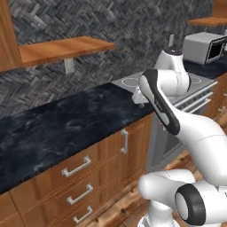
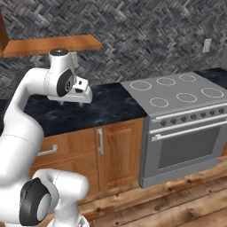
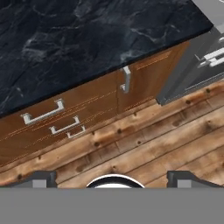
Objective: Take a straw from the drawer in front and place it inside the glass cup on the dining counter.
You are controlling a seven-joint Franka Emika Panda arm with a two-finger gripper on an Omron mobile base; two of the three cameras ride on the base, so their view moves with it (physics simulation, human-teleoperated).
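A: Hanging above the floor in front of the black marble bench (image 2: 71, 113), the gripper (image 2: 73, 103) had its fingers (image 3: 39, 178) spread wide, holding nothing, ready for a pick.

B: And the drawer (image 1: 75, 166)? Shut, left of the stove (image 2: 177, 95); the straw was presumably inside.

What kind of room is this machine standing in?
A rendered home kitchen, it seems: a black marble worktop over wooden drawers, a steel stove with ring burners beside it, and a microwave further along the grey herringbone-tiled wall.
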